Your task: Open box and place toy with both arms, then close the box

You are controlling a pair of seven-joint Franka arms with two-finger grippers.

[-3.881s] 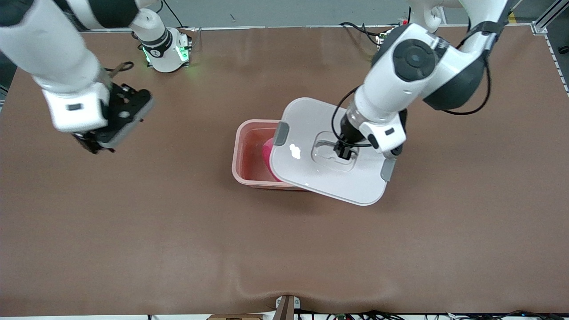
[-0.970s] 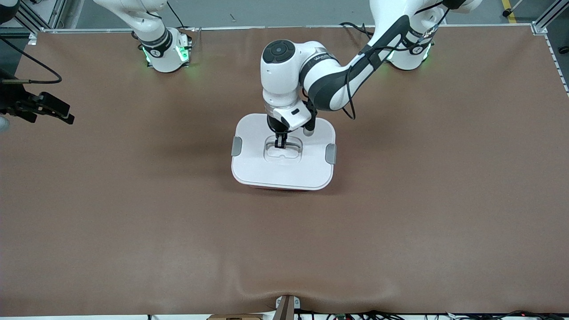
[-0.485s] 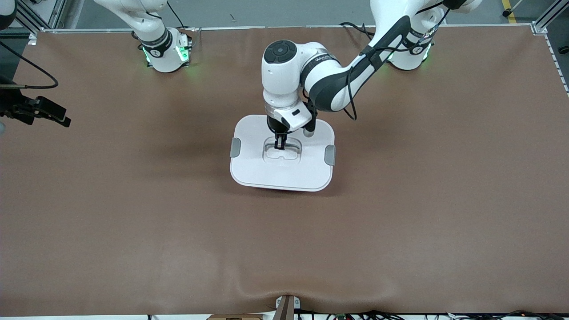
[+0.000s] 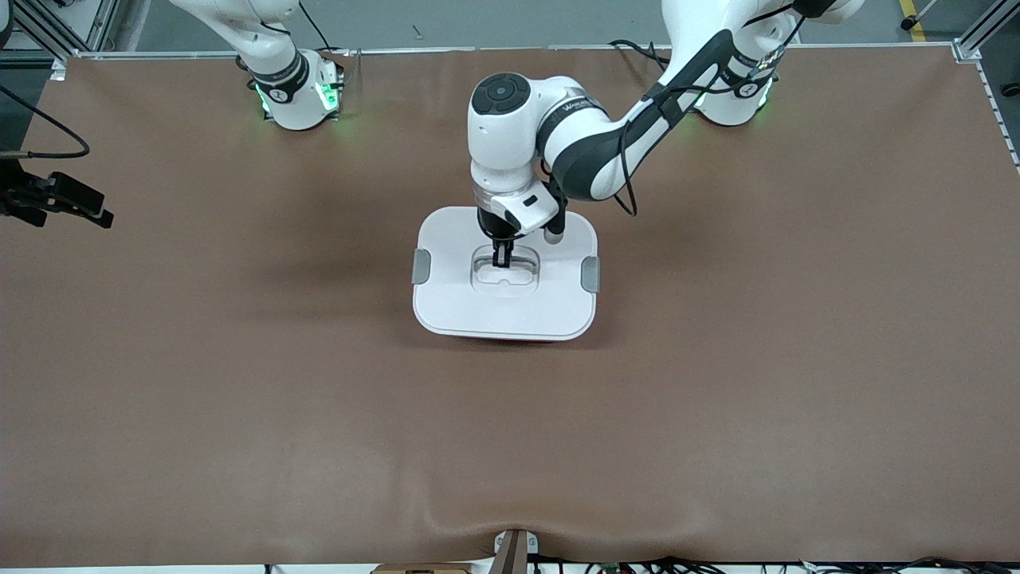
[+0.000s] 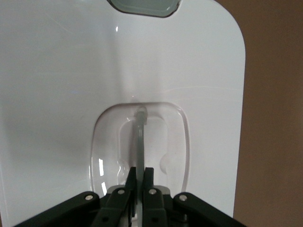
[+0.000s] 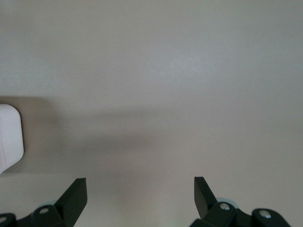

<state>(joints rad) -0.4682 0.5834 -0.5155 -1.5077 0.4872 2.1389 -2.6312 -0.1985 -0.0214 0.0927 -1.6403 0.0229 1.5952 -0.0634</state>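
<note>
The box (image 4: 505, 275) is sitting near the middle of the tabletop (image 4: 717, 399), with its white lid (image 4: 454, 295) lying over it and only a thin strip of the pinkish-red base (image 4: 522, 340) showing under the lid's edge nearest the front camera. The two grey side clips (image 4: 421, 266) are sitting at the lid's ends, one toward each arm's end of the tabletop. The toy is not showing in any view.

The left arm is reaching in from its base and standing over the box. The left tool (image 4: 502, 261) is pointing straight down into the lid's recessed centre, and in the left wrist view the left tool (image 5: 139, 176) is pinching the clear handle (image 5: 140, 137) between its two fingers (image 5: 129, 178), which are pressing against the thin upright bar from either side.

The right arm is waiting at its own end of the tabletop, with the right tool (image 4: 60, 199) hanging at the edge there, well apart from the box. In the right wrist view the right tool (image 6: 140, 191) is standing with its fingers (image 6: 75, 195) spread wide and gripping nothing
</note>
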